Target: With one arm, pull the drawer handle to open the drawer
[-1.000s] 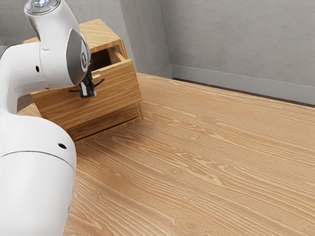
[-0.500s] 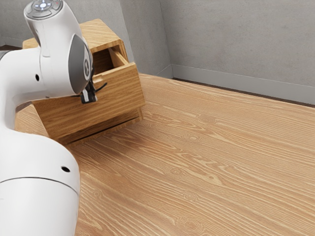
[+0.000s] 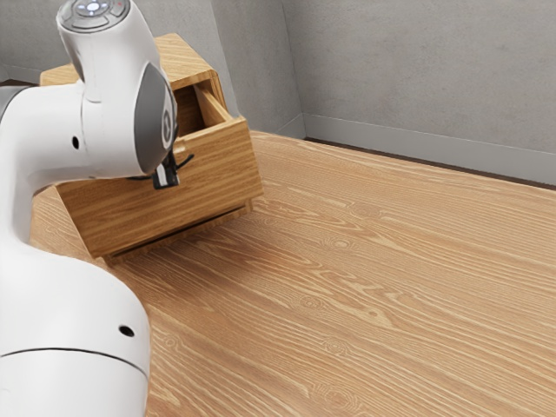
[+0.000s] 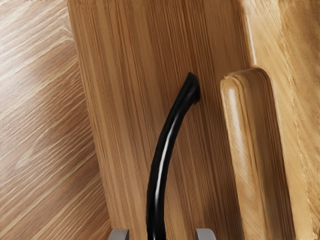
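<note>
A wooden cabinet (image 3: 178, 56) stands at the back left of the wooden table. Its upper drawer (image 3: 187, 195) is pulled partway out, and the dark inside shows behind the drawer front. My gripper (image 3: 163, 180) is at the middle of the drawer front, shut on the black curved drawer handle (image 3: 183, 162). In the wrist view the drawer handle (image 4: 167, 150) runs from the drawer front (image 4: 120, 125) down to just under my hand, between two grey finger parts. My white arm covers the cabinet's left part in the exterior view.
The wooden tabletop (image 3: 365, 287) spreads wide toward the exterior view's right and front. Grey walls with a pale baseboard (image 3: 434, 143) run behind it. A rounded wooden edge (image 4: 247, 150) lies beside the handle.
The drawer has slid further out of the cabinet, toward the exterior view's right and front. My gripper moved with it, still holding the handle.
</note>
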Action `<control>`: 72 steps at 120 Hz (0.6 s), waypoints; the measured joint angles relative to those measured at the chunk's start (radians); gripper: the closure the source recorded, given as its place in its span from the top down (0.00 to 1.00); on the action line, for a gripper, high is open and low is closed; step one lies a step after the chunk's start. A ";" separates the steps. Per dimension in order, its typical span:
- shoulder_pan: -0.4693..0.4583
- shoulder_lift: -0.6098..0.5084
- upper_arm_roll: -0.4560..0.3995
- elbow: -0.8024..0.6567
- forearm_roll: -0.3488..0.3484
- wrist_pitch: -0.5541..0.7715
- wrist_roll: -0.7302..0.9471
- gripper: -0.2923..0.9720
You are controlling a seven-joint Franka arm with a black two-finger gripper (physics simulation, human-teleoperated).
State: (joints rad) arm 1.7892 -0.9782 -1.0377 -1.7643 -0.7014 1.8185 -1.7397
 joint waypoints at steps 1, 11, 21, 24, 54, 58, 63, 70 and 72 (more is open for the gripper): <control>-0.001 -0.001 0.001 0.000 0.001 -0.002 -0.001 0.29; -0.014 -0.008 0.008 -0.005 0.008 -0.019 -0.013 0.29; -0.027 -0.013 0.015 -0.013 0.012 -0.034 -0.026 0.29; -0.031 -0.016 0.019 -0.014 0.013 -0.039 -0.029 0.29; -0.179 0.064 0.058 0.295 0.176 -0.149 -0.113 0.47; -0.224 0.179 0.031 0.397 0.222 -0.178 -0.131 0.51; -0.328 0.368 -0.008 0.484 0.298 -0.207 -0.153 0.56; -0.513 0.597 -0.032 0.545 0.426 -0.240 -0.180 0.61; -0.554 0.643 -0.036 0.556 0.455 -0.248 -0.188 0.62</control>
State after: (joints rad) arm 1.2356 -0.3348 -1.0734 -1.2081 -0.2464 1.5708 -1.9273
